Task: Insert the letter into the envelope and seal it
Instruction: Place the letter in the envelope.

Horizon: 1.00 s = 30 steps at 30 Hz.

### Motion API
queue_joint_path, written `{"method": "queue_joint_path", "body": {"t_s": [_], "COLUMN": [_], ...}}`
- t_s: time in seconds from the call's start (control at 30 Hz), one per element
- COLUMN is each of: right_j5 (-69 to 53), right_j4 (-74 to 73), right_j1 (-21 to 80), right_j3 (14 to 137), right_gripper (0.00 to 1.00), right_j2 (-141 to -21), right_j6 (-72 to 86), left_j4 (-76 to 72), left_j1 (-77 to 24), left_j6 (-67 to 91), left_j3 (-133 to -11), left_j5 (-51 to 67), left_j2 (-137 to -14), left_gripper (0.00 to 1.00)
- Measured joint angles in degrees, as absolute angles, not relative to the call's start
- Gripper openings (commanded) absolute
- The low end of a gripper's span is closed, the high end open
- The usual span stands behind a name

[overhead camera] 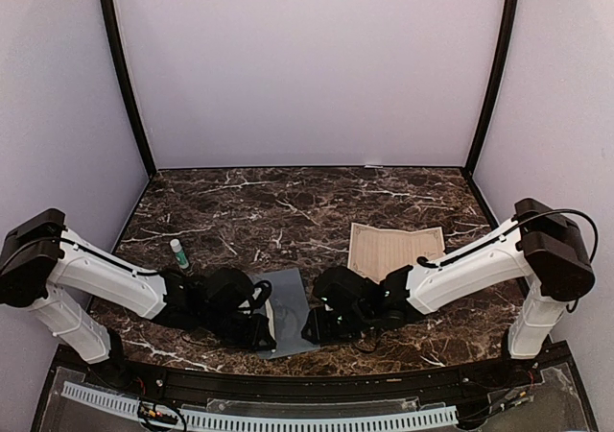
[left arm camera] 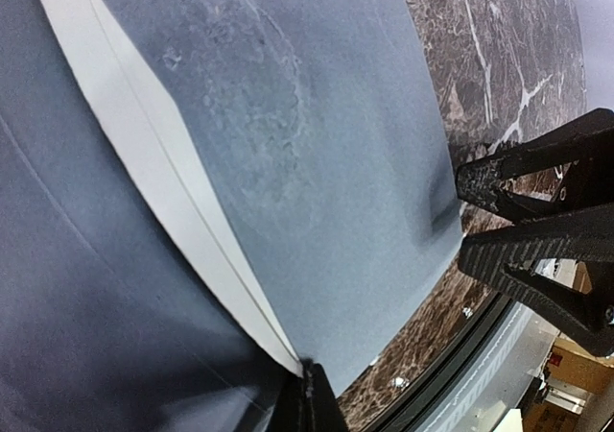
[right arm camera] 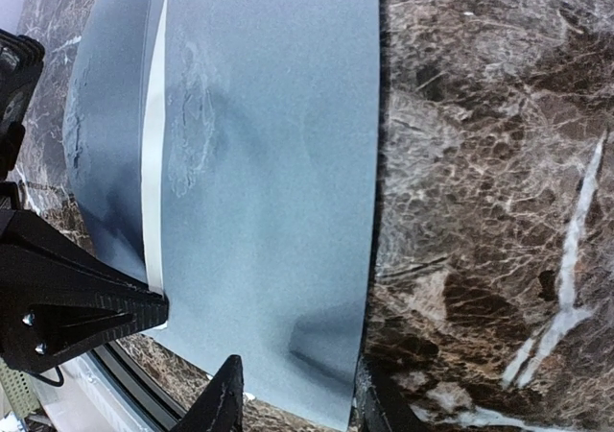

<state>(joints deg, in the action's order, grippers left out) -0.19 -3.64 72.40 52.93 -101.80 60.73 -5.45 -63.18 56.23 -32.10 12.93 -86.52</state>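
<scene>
At near edge of marble table, between both arms: envelope, grey-blue, flat on surface, partly covered by both wrists in top view. Rough wrinkled patch on upper face, visible in both wrist views.

Left gripper: jaws fully closed, clamped on left-side layer of envelope, at edge bearing narrow white strip. Clamped layer bowed upward off sheet beneath. Flap or pocket wall: not determinable.

Right gripper: jaws partly apart, moderate gap, nothing clamped. Jaws set astride near right corner of envelope, one over grey-blue paper, other at paper's right edge above marble. Contact with paper: not determinable.

Letter: cream, bordered, creased, flat on table, outside envelope. Position: right of envelope and farther from arm bases, just beyond right forearm, apart from envelope.

Small white-and-green tube: on table just beyond left forearm, left of envelope, apart from it.
</scene>
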Motion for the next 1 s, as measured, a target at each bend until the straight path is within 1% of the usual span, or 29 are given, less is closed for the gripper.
{"method": "queue_joint_path", "body": {"t_s": [0.07, 0.1, 0.13, 0.17, 0.2, 0.27, 0.33, 0.5, 0.8, 1.0], "right_j5": [-0.1, -0.1, -0.1, -0.1, -0.1, -0.1, 0.1, 1.2, 2.9, 2.9], "right_j4": [-3.7, -3.7, -3.7, -3.6, -3.5, -3.5, -3.5, -3.9, -5.8, -5.8], "right_j1": [72.4, 72.4, 72.4, 72.4, 72.4, 72.6, 72.9, 73.2, 73.2, 73.2], "right_j3": [52.9, 52.9, 52.9, 52.9, 52.9, 52.9, 52.9, 52.9, 52.9, 52.9], "right_gripper": [0.37, 0.37, 0.37, 0.37, 0.37, 0.38, 0.38, 0.39, 0.4, 0.39], "right_j2": [-101.8, -101.8, -101.8, -101.8, -101.8, -101.8, -101.8, -101.6, -101.0, -101.0], "right_j6": [60.8, 60.8, 60.8, 60.8, 60.9, 61.2, 61.5, 61.9, 62.3, 62.3], "left_j4": [-5.3, -5.1, -4.8, -4.4, -3.9, -2.6, -1.2, 1.5, 1.7, 2.0], "left_j1": [-63.2, -63.2, -63.2, -63.3, -63.3, -63.4, -63.4, -63.4, -63.4, -63.4], "left_j6": [56.2, 56.2, 56.2, 56.2, 56.0, 55.9, 55.8, 55.7, 55.3, 54.2], "left_j3": [-32.2, -32.3, -32.4, -32.6, -32.9, -33.0, -33.1, -33.1, -33.8, -35.3], "left_j5": [12.9, 12.7, 12.5, 12.2, 11.6, 10.4, 9.3, 6.9, 5.5, 4.3], "left_j2": [-86.5, -86.5, -86.5, -86.3, -86.1, -85.1, -84.1, -82.4, -82.6, -83.8], "left_gripper": [0.05, 0.1, 0.12, 0.19, 0.21, 0.3, 0.33, 0.37, 0.44, 0.42]}}
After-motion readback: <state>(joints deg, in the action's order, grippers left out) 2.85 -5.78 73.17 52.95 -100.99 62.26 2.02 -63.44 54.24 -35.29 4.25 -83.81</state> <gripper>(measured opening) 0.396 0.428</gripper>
